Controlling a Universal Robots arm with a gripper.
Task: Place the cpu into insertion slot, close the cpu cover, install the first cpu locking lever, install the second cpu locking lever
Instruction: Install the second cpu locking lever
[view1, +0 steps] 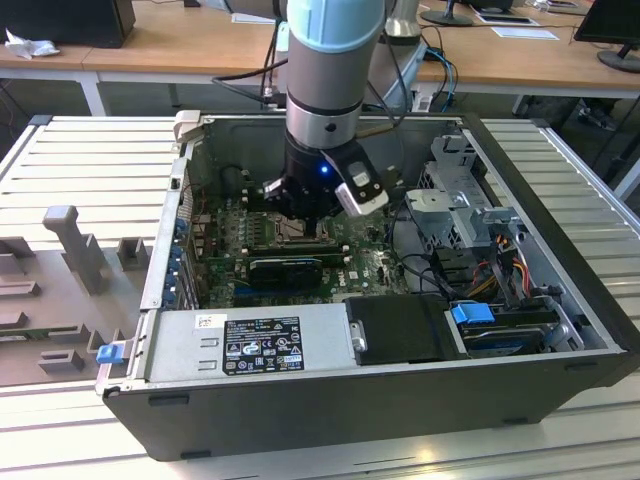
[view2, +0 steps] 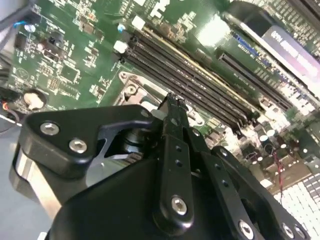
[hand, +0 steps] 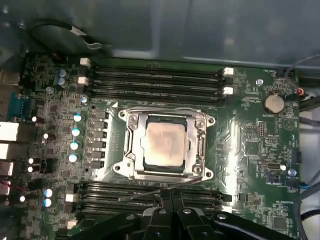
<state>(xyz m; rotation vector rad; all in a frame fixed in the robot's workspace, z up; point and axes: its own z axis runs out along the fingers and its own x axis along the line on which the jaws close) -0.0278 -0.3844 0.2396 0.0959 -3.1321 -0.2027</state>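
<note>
Cpu: the cpu (hand: 165, 142) sits flat in the insertion slot (hand: 131, 143), silver-grey top facing up, in the first wrist view.
Insertion slot: square socket at the middle of the green motherboard (hand: 250, 150); in the exterior view it lies under the gripper, partly hidden by it.
Cpu cover: the cpu cover (hand: 202, 145) lies shut over the chip, its silvery frame ringing the chip's edges and the metal top showing through the window.
Locking lever: a thin silvery lever (hand: 145, 193) lies just off the socket's 6 o'clock edge, over the near memory slots; whether it is latched I cannot tell.
Memory slots: one bank of long black memory slots (hand: 155, 80) runs at 12 o'clock from the socket, another bank (hand: 125, 200) at 6 o'clock.
Gripper: the gripper (hand: 166, 194) has its black fingers (view2: 172, 117) pressed together with nothing between them; the tips hang just beyond the socket's 6 o'clock edge, next to the lever.
Arm: the arm (view1: 330, 60) reaches straight down into the open computer case (view1: 560, 290).
Case contents: a long black card (view1: 285, 268) lies at 6 o'clock from the gripper in the exterior view, a power supply (view1: 250, 345) beyond it.
</note>
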